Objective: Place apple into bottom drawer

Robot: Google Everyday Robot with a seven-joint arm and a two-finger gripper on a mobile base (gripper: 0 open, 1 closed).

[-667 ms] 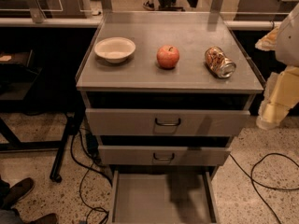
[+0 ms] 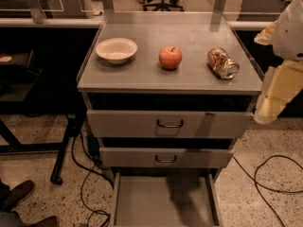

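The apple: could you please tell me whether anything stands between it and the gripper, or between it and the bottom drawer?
The crushed can lies on the cabinet top between the apple and the gripper, which hangs beyond the cabinet's right edge. The bottom drawer is pulled out past the upper drawer fronts; nothing visible blocks that way.

One gripper hangs just off the front right corner of the grey metal cabinet top. Three objects sit on that top, all to the gripper's left and farther back. They are one gold-brown crushed soda can nearest it, one small round red-orange apple next, and one shallow cream bowl farthest. Left of and below the gripper are three grey metal drawers: one top drawer, one middle drawer and one bottom drawer. There are two dark curved handles, one on each upper drawer.
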